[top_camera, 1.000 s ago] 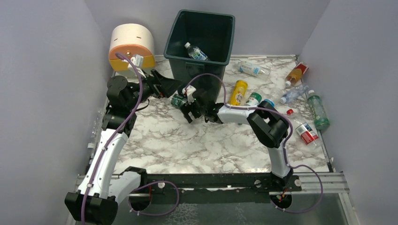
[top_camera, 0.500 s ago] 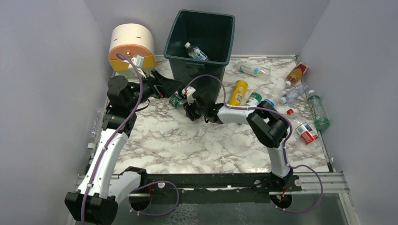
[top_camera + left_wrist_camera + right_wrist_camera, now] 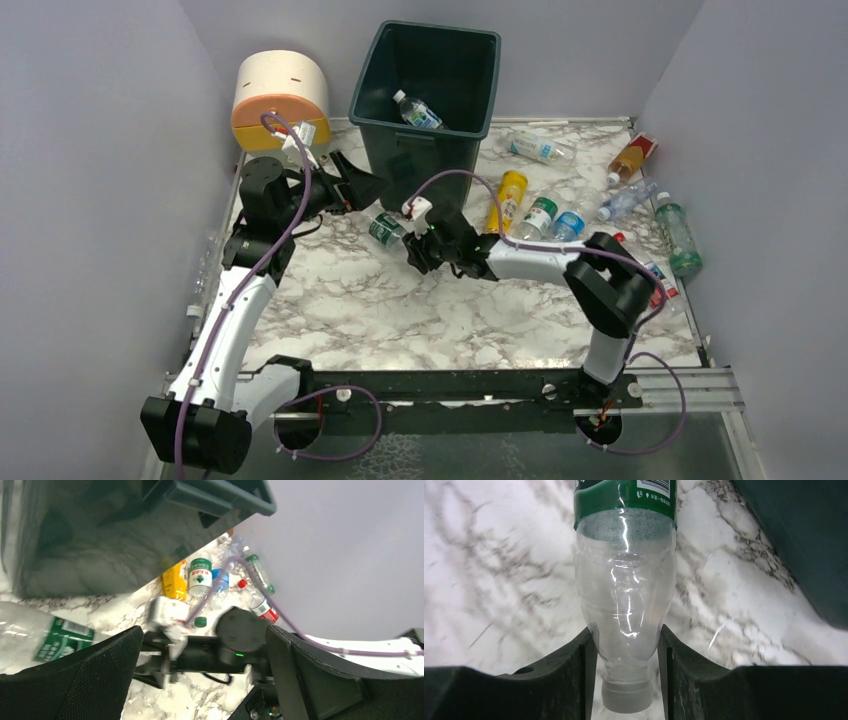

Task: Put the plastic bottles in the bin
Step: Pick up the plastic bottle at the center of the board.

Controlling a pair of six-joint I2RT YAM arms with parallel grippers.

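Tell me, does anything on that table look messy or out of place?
Yes: bottles lie toppled and scattered over the right side of the table, while only a single bottle shows inside the bin. The right gripper pinches a clear bottle by its neck.

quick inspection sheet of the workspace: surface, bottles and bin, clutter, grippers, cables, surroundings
surface: white marble-pattern table; no spill seen
job's things: dark green bin upright at the back, one clear bottle inside; green-label bottle held up off the table in front of the bin; several more lie loose on the right, among them a yellow bottle
clutter: cream and orange drawer unit in the far left corner
grippers: right gripper shut on the green-label bottle's neck; left gripper open, holding nothing, beside the bin
cables: purple cables run along both arms and loop at the bases
surroundings: plain pale walls on three sides
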